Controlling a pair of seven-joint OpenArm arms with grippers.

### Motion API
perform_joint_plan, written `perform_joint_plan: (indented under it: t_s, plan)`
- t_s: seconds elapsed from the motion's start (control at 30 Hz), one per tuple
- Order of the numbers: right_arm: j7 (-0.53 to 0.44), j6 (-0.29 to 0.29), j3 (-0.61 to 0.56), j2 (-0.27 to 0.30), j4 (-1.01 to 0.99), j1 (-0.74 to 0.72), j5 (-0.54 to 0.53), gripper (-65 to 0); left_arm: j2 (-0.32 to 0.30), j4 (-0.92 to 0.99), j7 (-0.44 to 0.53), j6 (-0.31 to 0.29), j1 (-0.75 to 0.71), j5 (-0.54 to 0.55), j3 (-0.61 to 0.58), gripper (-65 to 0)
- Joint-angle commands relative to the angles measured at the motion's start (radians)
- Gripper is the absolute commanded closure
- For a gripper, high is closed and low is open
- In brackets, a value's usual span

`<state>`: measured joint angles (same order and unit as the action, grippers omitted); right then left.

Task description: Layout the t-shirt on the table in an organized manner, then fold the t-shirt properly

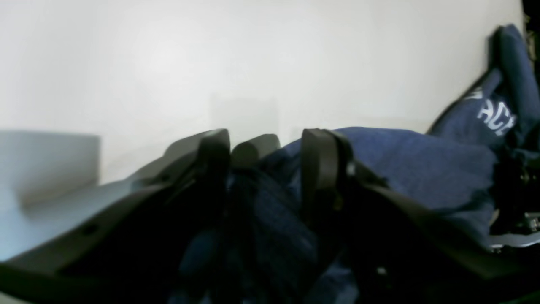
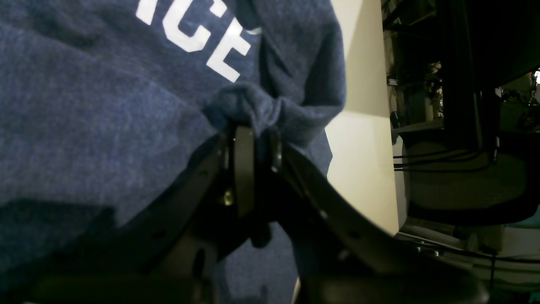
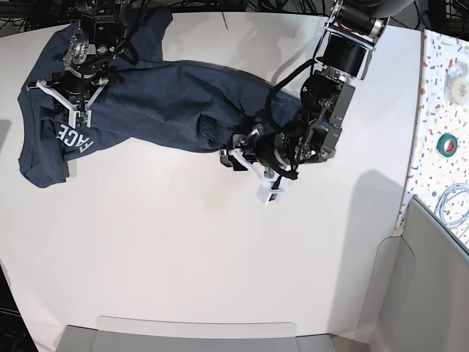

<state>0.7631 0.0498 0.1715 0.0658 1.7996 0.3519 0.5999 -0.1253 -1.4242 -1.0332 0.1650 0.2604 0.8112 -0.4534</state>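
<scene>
The dark navy t-shirt (image 3: 168, 95) lies bunched across the back left of the white table (image 3: 183, 242), with white lettering showing at its left end. My left gripper (image 3: 251, 176) sits at the shirt's right end. In the left wrist view this gripper (image 1: 265, 143) is open, its jaws apart over a dark fold of the t-shirt (image 1: 422, 164). My right gripper (image 3: 79, 117) is at the shirt's left part, above the lettering. Seen from the right wrist, that gripper (image 2: 257, 135) is shut on a pinched bunch of the t-shirt (image 2: 84, 105) near the table (image 2: 363, 160) edge.
A narrow speckled surface (image 3: 440, 110) runs along the right side, carrying a green tape roll (image 3: 448, 141), a white roll (image 3: 458, 71) and a coiled cable (image 3: 451, 205). A grey tray rim (image 3: 198, 334) lies at the front edge and a grey panel (image 3: 432, 279) at the front right.
</scene>
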Motion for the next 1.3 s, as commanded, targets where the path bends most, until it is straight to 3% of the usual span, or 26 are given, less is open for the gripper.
perform_joint_plan:
  t_s: [0.0, 0.17, 0.47, 0.7, 1.13, 1.27]
  plan:
    - [-0.015, 0.015, 0.004, 0.007, 0.016, -0.004, 0.016, 0.0, 0.002, -0.019, -0.019, 0.001, 0.021, 0.003, 0.005, -27.2]
    - [-0.015, 0.015, 0.004, 0.009, -0.014, -0.004, 0.016, 0.0, -0.003, -0.019, -0.085, 0.0, 0.02, 0.009, 0.003, -27.2]
    - [-0.015, 0.015, 0.004, 0.009, -0.024, -0.011, 0.016, 0.0, -0.032, -0.017, -0.178, 0.0, -0.002, 0.129, 0.002, -27.4]
    - [-0.015, 0.015, 0.004, 0.009, -0.024, -0.011, 0.016, 0.0, -0.027, -0.014, -0.174, 0.009, -0.002, 0.124, 0.002, -34.6]
    - [-0.015, 0.015, 0.004, 0.004, -0.022, -0.011, 0.016, 0.0, 0.023, 0.035, -0.169, 0.014, -0.002, 0.122, 0.02, -34.4]
    - [-0.015, 0.015, 0.004, 0.007, -0.022, -0.011, 0.016, 0.0, 0.048, 0.104, -0.157, 0.063, -0.002, 0.124, 0.103, -34.4]
